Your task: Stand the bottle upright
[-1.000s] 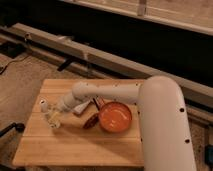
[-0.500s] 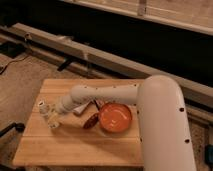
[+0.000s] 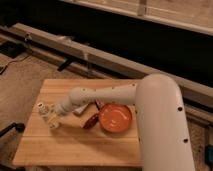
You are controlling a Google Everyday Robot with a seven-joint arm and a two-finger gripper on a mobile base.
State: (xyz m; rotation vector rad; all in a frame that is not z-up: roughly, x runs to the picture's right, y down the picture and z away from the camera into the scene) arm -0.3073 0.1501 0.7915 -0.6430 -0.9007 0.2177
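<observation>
Nearest to me, the arm's big white upper housing [image 3: 162, 125] fills the right side of the view, rising from the near right and bending left over the wooden table [image 3: 75, 145]. The near half of the tabletop is bare planks.

Further in, the forearm [image 3: 95, 97] reaches left across the middle of the table and ends at the gripper [image 3: 51, 118], which sits low over the left part of the top. I cannot tell how its fingers stand; they merge with the pale shapes around them. The bottle [image 3: 44, 108] lies right at the gripper, its white cap toward the far left, and it seems tilted rather than upright, though I would not swear to the angle.

To the right of the gripper, under the forearm, sits an orange bowl [image 3: 115, 116], with a dark reddish object [image 3: 91, 121] touching its left edge.

Beyond the table, a long grey rail [image 3: 100, 57] runs across the floor in front of a dark wall.
</observation>
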